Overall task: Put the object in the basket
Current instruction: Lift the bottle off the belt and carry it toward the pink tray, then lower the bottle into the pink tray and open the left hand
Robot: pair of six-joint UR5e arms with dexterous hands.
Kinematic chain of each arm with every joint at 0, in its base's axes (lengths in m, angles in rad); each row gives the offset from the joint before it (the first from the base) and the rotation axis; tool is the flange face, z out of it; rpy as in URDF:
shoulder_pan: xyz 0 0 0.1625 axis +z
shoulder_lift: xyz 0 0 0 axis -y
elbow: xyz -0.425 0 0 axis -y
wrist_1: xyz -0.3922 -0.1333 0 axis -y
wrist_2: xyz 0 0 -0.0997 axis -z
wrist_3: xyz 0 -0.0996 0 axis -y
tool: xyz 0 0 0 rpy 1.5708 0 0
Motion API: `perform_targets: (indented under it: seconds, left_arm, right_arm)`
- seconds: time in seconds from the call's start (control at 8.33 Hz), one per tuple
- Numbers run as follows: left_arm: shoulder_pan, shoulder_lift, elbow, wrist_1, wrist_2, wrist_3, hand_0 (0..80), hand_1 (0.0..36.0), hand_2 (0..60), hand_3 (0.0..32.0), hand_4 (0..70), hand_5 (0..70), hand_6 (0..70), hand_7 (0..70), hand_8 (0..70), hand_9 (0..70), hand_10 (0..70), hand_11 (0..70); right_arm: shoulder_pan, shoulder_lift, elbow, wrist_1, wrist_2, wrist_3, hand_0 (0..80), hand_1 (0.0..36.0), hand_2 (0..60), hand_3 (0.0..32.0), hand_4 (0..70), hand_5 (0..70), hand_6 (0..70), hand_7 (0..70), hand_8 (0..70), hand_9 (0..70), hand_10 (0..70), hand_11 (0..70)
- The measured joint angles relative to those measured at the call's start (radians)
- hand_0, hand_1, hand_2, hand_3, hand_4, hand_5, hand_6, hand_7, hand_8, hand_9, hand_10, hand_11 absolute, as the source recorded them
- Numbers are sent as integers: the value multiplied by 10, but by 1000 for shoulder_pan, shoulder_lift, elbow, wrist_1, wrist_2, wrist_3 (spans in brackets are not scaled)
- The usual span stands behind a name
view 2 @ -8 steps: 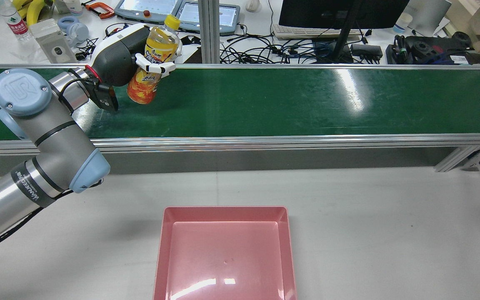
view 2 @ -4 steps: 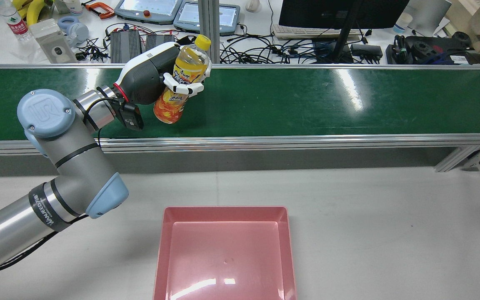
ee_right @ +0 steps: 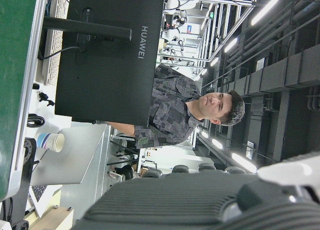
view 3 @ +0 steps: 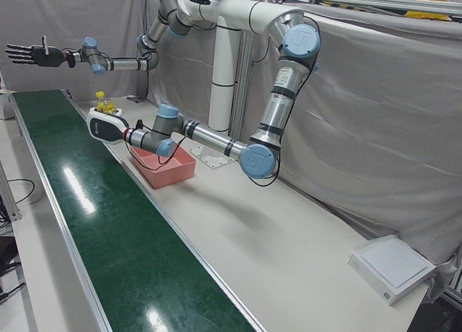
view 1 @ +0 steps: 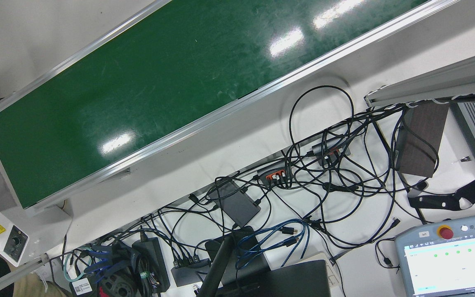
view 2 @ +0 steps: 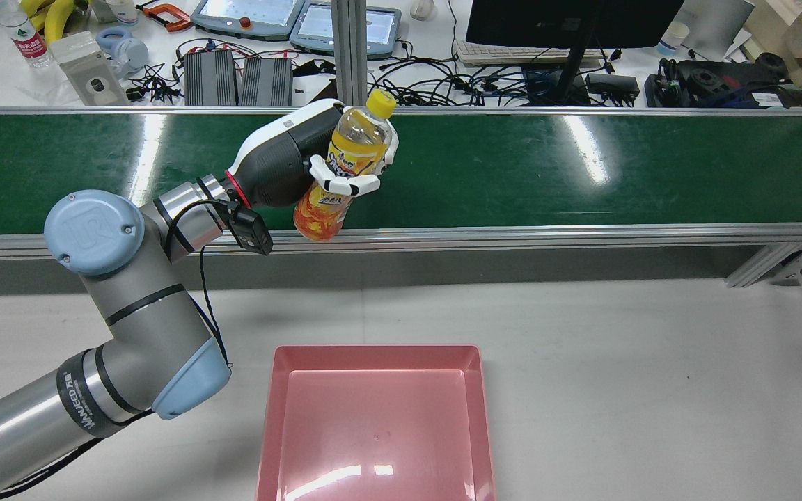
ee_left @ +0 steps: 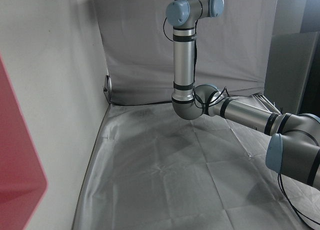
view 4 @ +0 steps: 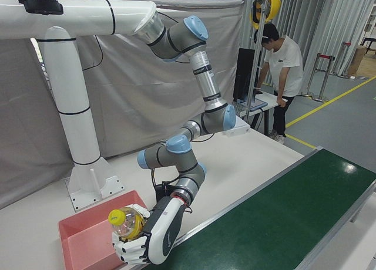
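**Bottle carried to the belt's near edge**

Since the earlier frames the left hand (view 2: pixel 303 163) has swung rightward and toward the table, bottle (view 2: pixel 344 167) with it. Fingers (view 2: pixel 337 182) clamped round the bottle's orange label; label print not legible. Bottle airborne over the conveyor belt (view 2: pixel 512 167) at its near rail, base lowest, yellow cap (view 2: pixel 381 103) up and tilted right, long axis leaning. Pink basket (view 2: pixel 376 417) lies well apart on the white table, open and bare inside; clear tabletop between rail and basket. Right hand (view 3: pixel 27 55) raised high, fingers spread, holding nothing. Monitor reads "HUAWEI".
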Motion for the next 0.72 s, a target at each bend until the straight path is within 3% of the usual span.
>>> perform_targets:
  seconds: [0.48,0.6,0.72]
  left_arm:
    - [155,87,-137,-21,0,70,506,148,600,0,700,700,700,700,607,700,585,700]
    - [193,101,-159,-31,1,86,514,109,290,0,700,575,542,700,491,688,505,700]
    - [226,120,-170,-51,1,102,509,85,44,0,522,396,313,551,336,497,401,566]
  right_arm:
    - [0,0,0,0,1,0,0,0,0,0,0,0,0,0,0,0,0,0]
    - [0,0,0,0,1,0,0,0,0,0,0,0,0,0,0,0,0,0]
    - [0,0,0,0,1,0,0,0,0,0,0,0,0,0,0,0,0,0]
